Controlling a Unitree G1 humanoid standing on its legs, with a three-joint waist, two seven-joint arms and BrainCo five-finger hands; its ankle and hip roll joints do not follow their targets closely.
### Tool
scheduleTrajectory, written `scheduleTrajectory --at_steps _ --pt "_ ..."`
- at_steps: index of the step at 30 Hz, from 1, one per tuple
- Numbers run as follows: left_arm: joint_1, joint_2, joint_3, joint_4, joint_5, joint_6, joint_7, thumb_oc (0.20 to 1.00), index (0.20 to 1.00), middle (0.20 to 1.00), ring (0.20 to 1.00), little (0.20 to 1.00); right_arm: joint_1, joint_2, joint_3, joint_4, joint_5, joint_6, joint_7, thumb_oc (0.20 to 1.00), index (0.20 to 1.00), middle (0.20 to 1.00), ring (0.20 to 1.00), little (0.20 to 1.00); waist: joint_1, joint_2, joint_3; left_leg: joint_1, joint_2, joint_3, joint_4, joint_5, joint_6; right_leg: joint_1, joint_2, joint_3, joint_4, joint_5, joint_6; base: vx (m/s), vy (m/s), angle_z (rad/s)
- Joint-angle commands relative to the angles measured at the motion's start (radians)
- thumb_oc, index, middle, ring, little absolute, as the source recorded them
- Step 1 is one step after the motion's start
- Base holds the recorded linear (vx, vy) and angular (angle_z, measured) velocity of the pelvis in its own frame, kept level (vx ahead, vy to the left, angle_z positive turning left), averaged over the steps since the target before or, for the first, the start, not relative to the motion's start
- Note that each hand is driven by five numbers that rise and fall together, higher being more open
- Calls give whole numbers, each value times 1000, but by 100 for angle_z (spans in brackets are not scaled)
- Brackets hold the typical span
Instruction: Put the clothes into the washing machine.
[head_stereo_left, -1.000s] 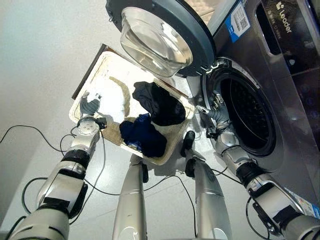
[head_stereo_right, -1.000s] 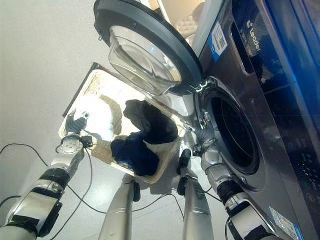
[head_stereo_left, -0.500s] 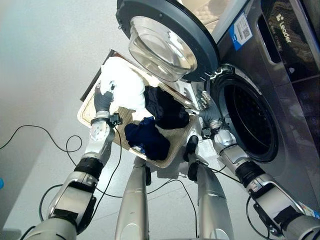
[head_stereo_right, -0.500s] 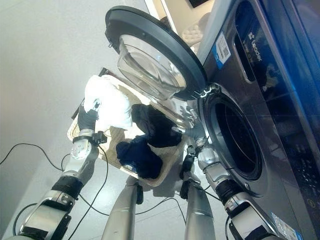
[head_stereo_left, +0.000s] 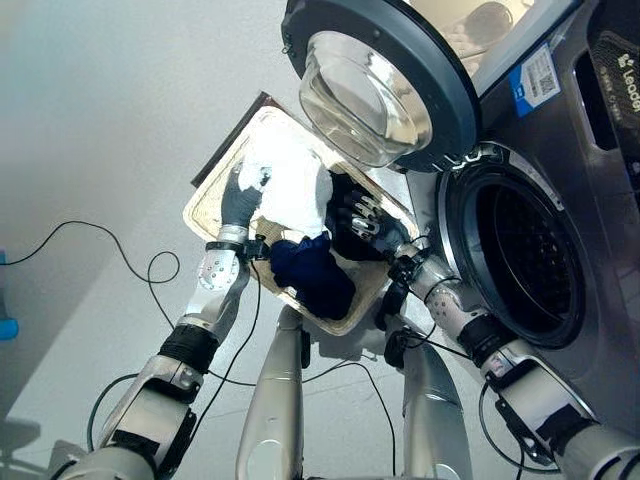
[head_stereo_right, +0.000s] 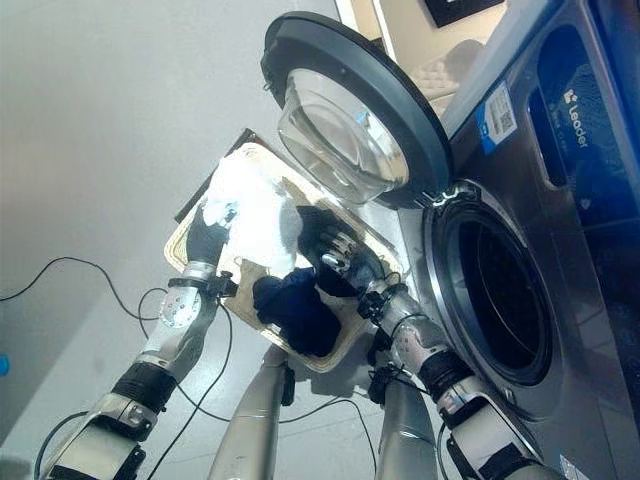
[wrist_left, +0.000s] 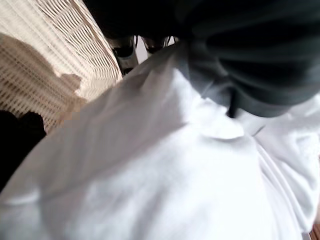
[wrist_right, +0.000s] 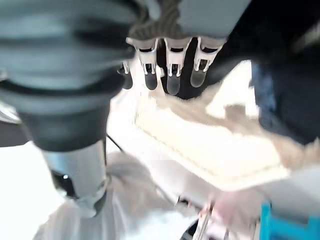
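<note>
My left robot hand (head_stereo_left: 240, 198) clutched the crumpled white cloth garment (head_stereo_left: 288, 185) in the woven beige basket's (head_stereo_left: 215, 190) far left. I judged a firm pinch best before swinging rightward to the grey washing machine's open drum (head_stereo_left: 525, 260). My right robot hand (head_stereo_left: 362, 222), fingers relaxed, had moved from the drum rim over the black clothes (head_stereo_right: 318, 232).
</note>
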Motion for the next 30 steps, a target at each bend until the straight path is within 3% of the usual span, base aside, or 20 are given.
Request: scheduleTrajectory --at_steps 1,8,22,30 --pt "-68 -28 -23 -102 38 -34 -32 200 200 200 200 200 -28 -6 7 -88 41 8 32 1000 1000 1000 1000 1000 -8 78 -25 0 -94 5 6 -58 36 22 -9 -24 13 -6 107 1 -6 4" --pt "-117 -43 -87 -70 20 -42 -56 200 200 200 200 200 -67 21 35 -73 68 49 48 1000 1000 1000 1000 1000 -11 77 -25 -5 -96 9 7 -51 37 21 -5 -24 5 4 106 -1 4 2" --pt "-204 -80 -175 -11 16 -38 -109 200 200 200 200 200 -134 54 77 -40 31 39 -11 1000 1000 1000 1000 1000 -17 75 -25 -15 -97 17 14 -41 36 12 -7 -29 7 17 106 0 0 0" --pt "-228 -88 -212 -6 -5 -36 -170 200 200 200 200 200 -158 65 75 -4 97 38 -31 1000 1000 1000 1000 1000 -15 78 -25 -23 -101 16 22 -39 36 6 -6 -30 9 21 103 0 0 0"
